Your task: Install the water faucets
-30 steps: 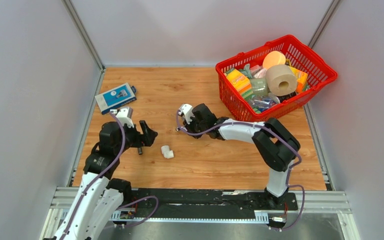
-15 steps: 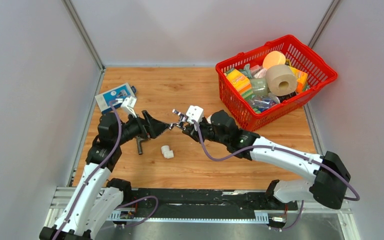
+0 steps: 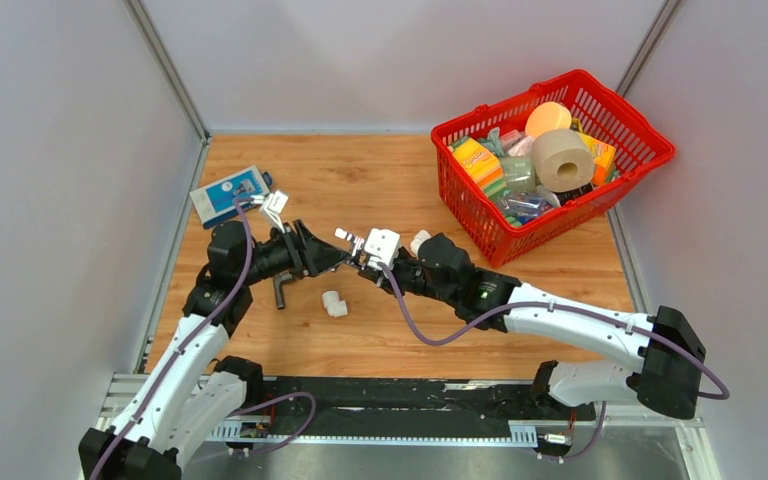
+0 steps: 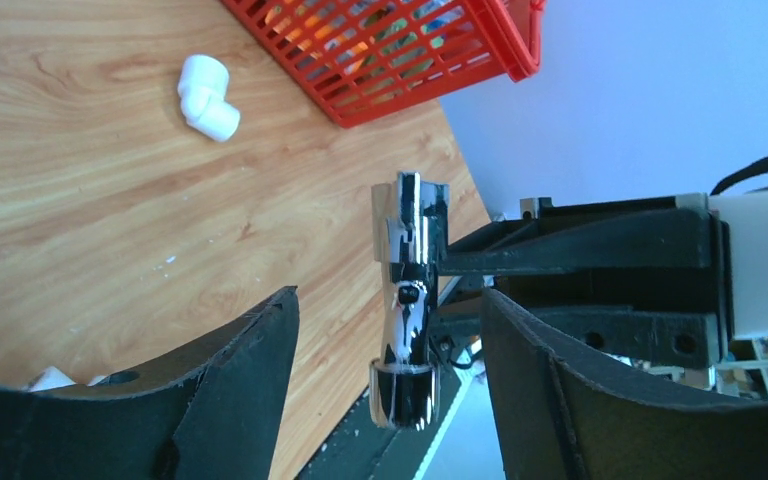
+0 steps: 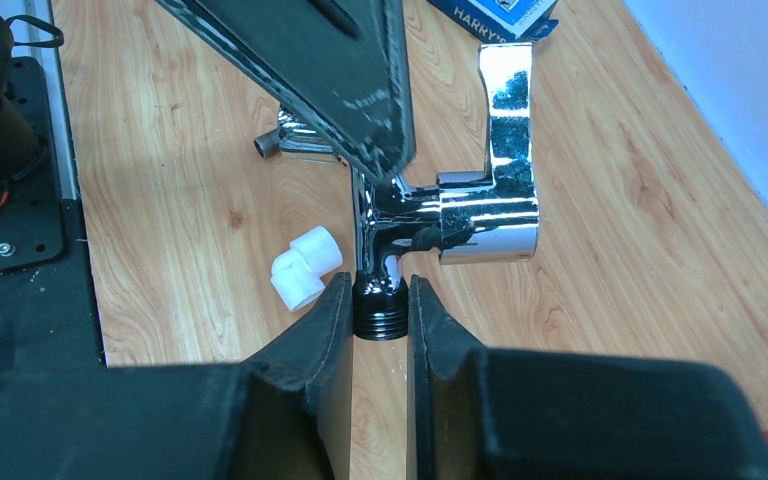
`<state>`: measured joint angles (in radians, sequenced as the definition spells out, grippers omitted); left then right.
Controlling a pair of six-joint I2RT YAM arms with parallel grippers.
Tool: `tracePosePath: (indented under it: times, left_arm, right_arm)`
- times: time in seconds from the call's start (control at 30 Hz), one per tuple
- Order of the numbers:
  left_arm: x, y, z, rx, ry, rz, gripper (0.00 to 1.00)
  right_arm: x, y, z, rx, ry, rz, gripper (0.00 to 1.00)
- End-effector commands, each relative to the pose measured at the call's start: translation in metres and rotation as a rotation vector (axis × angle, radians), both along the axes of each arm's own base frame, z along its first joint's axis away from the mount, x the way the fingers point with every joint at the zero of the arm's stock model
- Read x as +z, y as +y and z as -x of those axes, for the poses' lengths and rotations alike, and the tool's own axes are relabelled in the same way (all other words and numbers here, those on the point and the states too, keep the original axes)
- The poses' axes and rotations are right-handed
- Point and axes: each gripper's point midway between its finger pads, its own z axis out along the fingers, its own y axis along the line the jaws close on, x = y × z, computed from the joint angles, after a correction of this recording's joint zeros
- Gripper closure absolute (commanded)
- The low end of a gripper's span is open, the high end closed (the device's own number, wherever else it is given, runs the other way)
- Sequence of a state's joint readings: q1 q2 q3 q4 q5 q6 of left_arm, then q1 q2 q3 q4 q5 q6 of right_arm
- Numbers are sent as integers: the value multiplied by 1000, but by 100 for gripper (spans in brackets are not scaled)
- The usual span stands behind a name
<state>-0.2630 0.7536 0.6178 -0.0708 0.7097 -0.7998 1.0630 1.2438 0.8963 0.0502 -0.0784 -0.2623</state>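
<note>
Above mid-table, the right gripper (image 5: 380,292) clamps the chrome faucet (image 5: 490,200) by its black threaded end, stem aimed leftward at the left gripper (image 4: 390,300), whose fingers stand apart either side of it; the dark faucet (image 3: 280,290) lies flat on the table (image 3: 410,170) nearby

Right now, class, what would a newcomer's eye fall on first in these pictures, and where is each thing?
The two arms meet mid-table: the right end effector grips a shiny chrome faucet by its black threaded end, and the left end effector stands open on either side of it. Next comes the bright red basket, crammed with goods at the far right, then a white elbow fitting lying alone on the wood.
</note>
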Motion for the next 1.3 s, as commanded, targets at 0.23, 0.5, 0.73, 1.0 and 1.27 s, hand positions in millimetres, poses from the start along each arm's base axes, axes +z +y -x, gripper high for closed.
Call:
tracePosePath:
  times: [0.23,0.5,0.73,1.0,1.27]
  left_arm:
    - [-2,-19,11,-92,20,27,51]
    - [-3,-26,17,-118,22,58,67]
    - [-1,-31,20,-135,25,75,66]
    - [-4,-34,20,-138,36,71,55]
    - [-7,-34,20,-137,46,69,62]
  right_arm:
    - [29,9,3,-4,-112,-46,100]
    - [30,10,6,0,-117,-48,100]
    - [31,13,9,12,-125,-45,100]
    - [31,12,6,-12,-133,-39,100]
    - [27,12,4,-23,-135,-31,100]
